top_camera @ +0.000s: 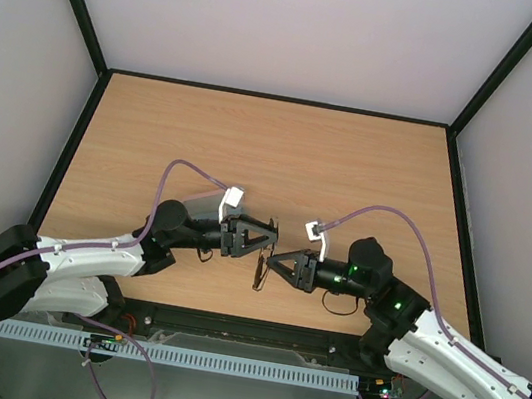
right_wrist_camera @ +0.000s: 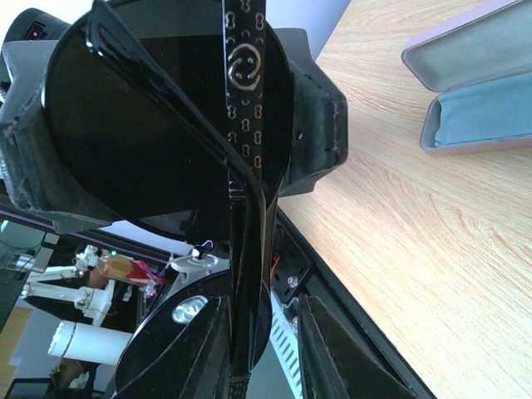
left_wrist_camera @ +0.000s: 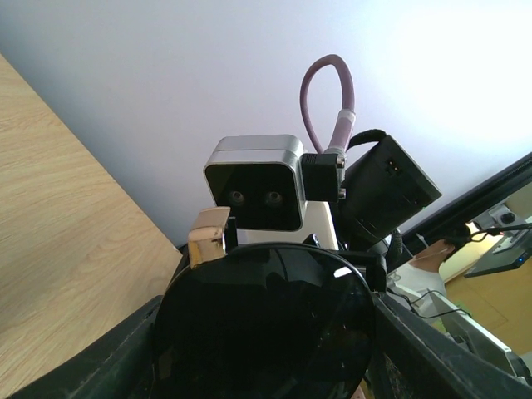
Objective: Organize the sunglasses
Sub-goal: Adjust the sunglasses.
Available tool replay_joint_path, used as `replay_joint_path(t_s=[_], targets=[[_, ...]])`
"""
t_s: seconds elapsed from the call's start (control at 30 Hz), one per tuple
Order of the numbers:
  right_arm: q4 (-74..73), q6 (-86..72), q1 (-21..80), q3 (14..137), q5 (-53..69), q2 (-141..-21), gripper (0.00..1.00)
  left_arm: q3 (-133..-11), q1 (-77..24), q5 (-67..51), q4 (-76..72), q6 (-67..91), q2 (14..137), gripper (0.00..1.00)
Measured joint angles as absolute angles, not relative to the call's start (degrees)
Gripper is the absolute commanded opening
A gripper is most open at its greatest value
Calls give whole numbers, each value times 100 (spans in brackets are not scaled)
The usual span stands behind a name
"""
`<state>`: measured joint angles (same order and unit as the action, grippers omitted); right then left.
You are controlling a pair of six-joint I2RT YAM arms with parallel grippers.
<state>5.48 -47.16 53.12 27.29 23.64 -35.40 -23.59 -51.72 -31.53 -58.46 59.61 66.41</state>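
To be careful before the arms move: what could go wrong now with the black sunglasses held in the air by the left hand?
The left hand clamps a dark lens and the right hand has its fingers open around the thin temple arm of the small black sunglasses; moving apart could strain the hinge. The pair hangs near the front edge of the wooden table; a slip might drop it off. That grip on the lens may also smudge it.

Left gripper [top_camera: 265,239], right gripper [top_camera: 272,264] tip-to-tip, only the left seemingly clamped.
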Motion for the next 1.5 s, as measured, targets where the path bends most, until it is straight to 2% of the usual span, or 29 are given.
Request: replay_joint_path(t_s=[0.47,0.67,0.9,1.5], targets=[[825,-4781,5312,2670,2434,-3660,21,-2351,-5170,-3153,-5922,5964,6641,61],[958,-4816,5312,2646,2460,-3730,9,-2335,-5166,-3151,-5913,5961,6643,62],[1024,-4860,5312,2578,2443,-3736,3,-2329,-5146,-3151,-5931,5968,6643,65],[1013,-4862,5312,2443,2285,-3730,1,-2324,-5002,-3153,-5968,5983,6643,68]])
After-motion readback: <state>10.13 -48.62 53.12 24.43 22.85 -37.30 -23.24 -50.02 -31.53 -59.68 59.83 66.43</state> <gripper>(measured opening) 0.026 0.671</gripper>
